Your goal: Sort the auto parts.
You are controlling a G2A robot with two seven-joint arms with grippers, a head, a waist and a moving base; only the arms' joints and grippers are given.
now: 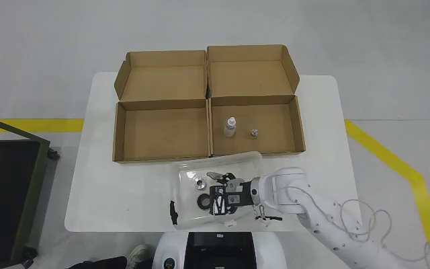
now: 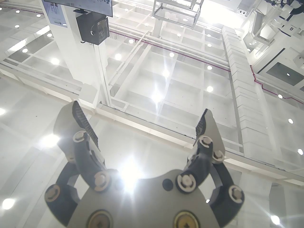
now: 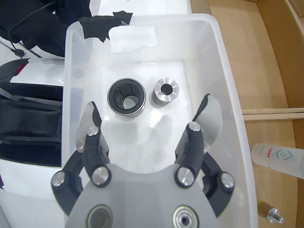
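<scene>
1. Right gripper (image 3: 149, 103): fingers were spread wide with nothing between them, and hung over the inside of the bin (image 3: 220, 48). Whether the tips were below the rim could not be told.
2. Bearing (image 3: 125, 98): a black ring with a steel rim. It stood on end on the bin floor just ahead of the fingertips, before the finger on the side away from the boxes. Nothing touched it.
3. Bushing (image 3: 165, 91): a short steel cylinder with a bore, upright. It was just ahead of the tips, toward the finger on the box side, close beside the bearing but apart from it.
4. Bin: clear plastic, on the table (image 1: 101, 168). Black tape (image 3: 104, 26) and a white label (image 3: 133, 39) were on the wall farthest ahead of the gripper.
5. Right box (image 1: 295, 128): open cardboard, beside the gripper beyond the box-side finger and just past the bin wall.
6. Bottle (image 3: 275, 159): small and pale, in the right box, level with the gripper's palm.
7. Stud (image 3: 270, 213): a small metal piece in the same box, near the bottle and farther back than the palm.
8. Left box (image 1: 161, 131): open cardboard, touching the right box, ahead of the gripper and off to its box side.
9. Left gripper (image 2: 140, 108): fingers were spread, held nothing, and pointed up at a ceiling (image 2: 166, 72).
</scene>
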